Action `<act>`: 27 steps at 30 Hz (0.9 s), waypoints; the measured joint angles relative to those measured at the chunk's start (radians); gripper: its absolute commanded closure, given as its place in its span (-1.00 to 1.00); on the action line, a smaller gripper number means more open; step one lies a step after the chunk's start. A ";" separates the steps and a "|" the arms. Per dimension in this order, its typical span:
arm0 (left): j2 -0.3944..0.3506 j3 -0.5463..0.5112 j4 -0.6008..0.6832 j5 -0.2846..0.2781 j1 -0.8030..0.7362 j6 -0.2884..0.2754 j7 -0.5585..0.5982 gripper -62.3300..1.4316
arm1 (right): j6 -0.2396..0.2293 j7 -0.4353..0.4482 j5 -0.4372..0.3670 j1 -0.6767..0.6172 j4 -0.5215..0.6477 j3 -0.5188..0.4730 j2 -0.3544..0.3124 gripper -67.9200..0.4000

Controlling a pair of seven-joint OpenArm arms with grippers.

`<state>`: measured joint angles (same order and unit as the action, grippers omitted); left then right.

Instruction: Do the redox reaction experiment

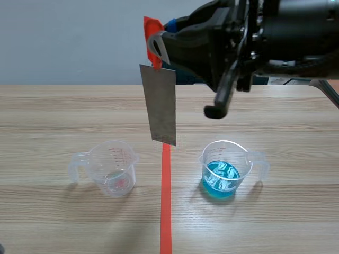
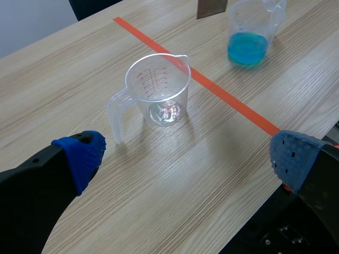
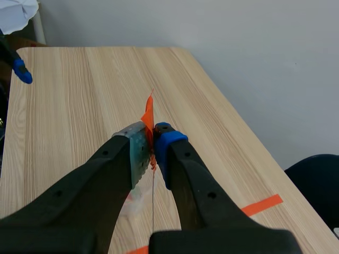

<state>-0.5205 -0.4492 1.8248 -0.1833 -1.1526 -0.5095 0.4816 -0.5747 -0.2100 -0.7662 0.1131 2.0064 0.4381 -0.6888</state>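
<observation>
up and to the left of the blue-liquid cup [image 1: 225,170] in the scene view, a grey metal sheet [image 1: 161,106] hangs upright in the air, its lower edge above the table and just left of that cup's rim; the right gripper [image 1: 157,53], on the arm coming in from the right across the top, is clamped on the orange tab [image 1: 152,29] at the sheet's upper end, so it holds the metal sheet. well left of the blue-liquid cup, across the orange tape line [image 1: 166,206], an empty measuring cup [image 1: 112,169] stands upright on the wooden table [image 1: 53,121], handle turned away from the blue-liquid cup. from the left wrist, the left gripper [image 2: 188,159] has its blue pads [image 2: 79,156] spread wide with nothing between them; the empty measuring cup [image 2: 159,90] sits ahead of it, and the blue-liquid cup [image 2: 249,33] stands farther off beyond the tape line [image 2: 217,92], with the sheet's bottom corner [image 2: 211,8] just beside it. from the right wrist, the right gripper [image 3: 153,151] pinches the orange tab [image 3: 148,117], and the metal sheet [image 3: 153,211] shows only as a thin edge running down between the fingers
</observation>
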 measured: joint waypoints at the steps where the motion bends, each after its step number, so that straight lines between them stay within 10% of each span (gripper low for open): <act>1: 0.000 0.000 0.000 0.000 0.000 0.000 0.000 -1.00 | -0.007 0.007 -0.016 -0.015 0.003 -0.023 -0.023 0.97; 17: 0.000 0.000 0.000 0.000 0.000 0.000 0.000 -1.00 | -0.139 0.169 -0.096 -0.286 0.003 -0.354 -0.333 0.97; 27: 0.000 0.000 0.000 0.000 0.000 0.000 0.000 -1.00 | -0.144 0.213 -0.095 -0.313 -0.013 -0.360 -0.369 0.97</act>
<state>-0.5205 -0.4492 1.8248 -0.1833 -1.1526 -0.5095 0.4816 -0.7189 0.0032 -0.8616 -0.2001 1.9938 0.0784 -1.0573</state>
